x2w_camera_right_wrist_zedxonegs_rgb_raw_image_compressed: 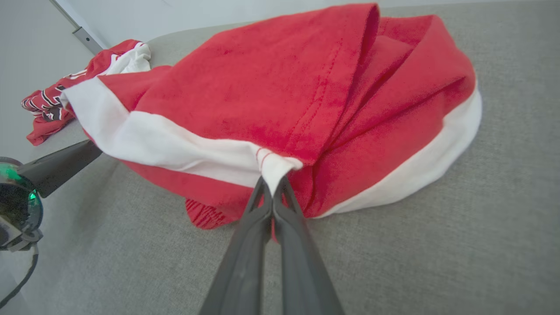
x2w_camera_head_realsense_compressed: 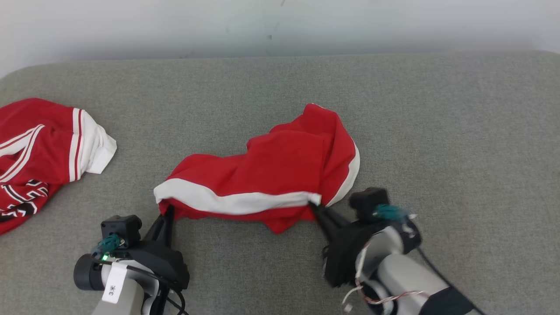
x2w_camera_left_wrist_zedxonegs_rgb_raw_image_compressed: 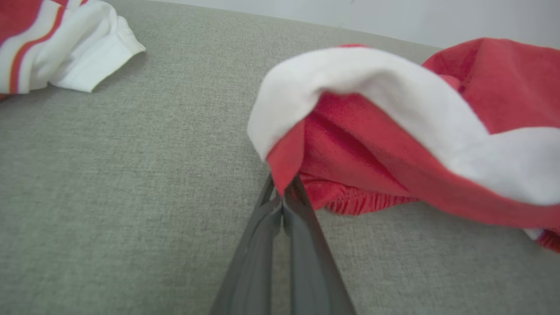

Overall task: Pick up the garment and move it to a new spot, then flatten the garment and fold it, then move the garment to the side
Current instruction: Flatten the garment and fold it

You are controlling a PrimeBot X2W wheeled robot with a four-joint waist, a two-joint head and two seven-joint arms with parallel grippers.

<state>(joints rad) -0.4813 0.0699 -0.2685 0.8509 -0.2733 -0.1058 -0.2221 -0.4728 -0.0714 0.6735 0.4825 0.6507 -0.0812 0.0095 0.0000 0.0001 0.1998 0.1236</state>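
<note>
- We are looking at the red shorts (x2w_camera_head_realsense_compressed: 280, 170), which are lying crumpled near the middle of the grey fabric surface (x2w_camera_head_realsense_compressed: 437, 131), with a white stripe running along their near edge.
- We are seeing the left gripper (x2w_camera_head_realsense_compressed: 168, 213) pressing its jaws fully together on the near-left corner of the shorts; in the left wrist view, red cloth is sitting between the fingertips.
- We are seeing the right gripper (x2w_camera_head_realsense_compressed: 313, 204) closing tight on the near-right corner, pinching the end of the white stripe.
- We are noting a red jersey (x2w_camera_head_realsense_compressed: 39, 148), with white stripes and black lettering, lying at the left edge, well apart from the shorts.
- A pale wall (x2w_camera_head_realsense_compressed: 262, 26) is bounding the far side.
</note>
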